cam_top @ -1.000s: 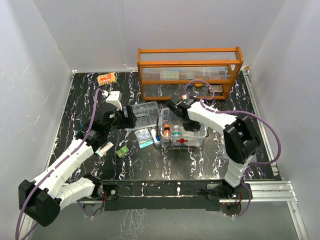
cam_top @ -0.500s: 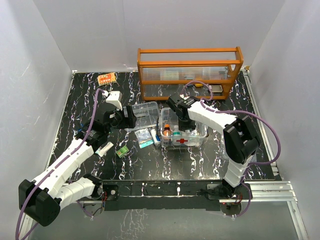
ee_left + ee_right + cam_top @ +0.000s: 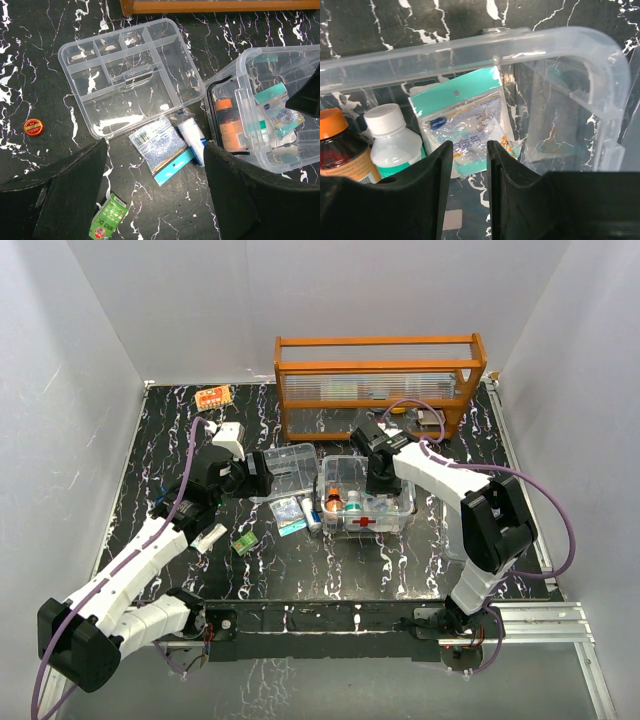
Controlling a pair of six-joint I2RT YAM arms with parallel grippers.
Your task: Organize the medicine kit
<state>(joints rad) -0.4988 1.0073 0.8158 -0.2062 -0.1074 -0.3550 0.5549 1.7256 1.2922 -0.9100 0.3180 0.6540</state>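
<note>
A black surface veined with white fills the overhead view between plain white walls. At top centre stands an orange wooden rack with clear panels. Just below it, in mid-frame, sits the clear medicine kit box, open-topped, with its red cross facing the bottom of the frame. A clear divided tray lies flat just beside the box, to its upper left.

The right hand hangs over the box's open top, its jaws only narrowly apart with nothing between them. The left hand hovers over the surface left of the box, with its jaws spread wide and gripping nothing.

Inside the box an amber bottle with an orange cap and a white-capped bottle stand side by side, and a teal-and-clear sachet leans next to them.

On the surface below the tray lie a teal-edged sachet and a small white-and-blue container, touching each other. A green packet lies at the bottom of the left wrist view, and a small red round tin lies near its left edge. An orange packet lies in the upper left of the overhead view.
</note>
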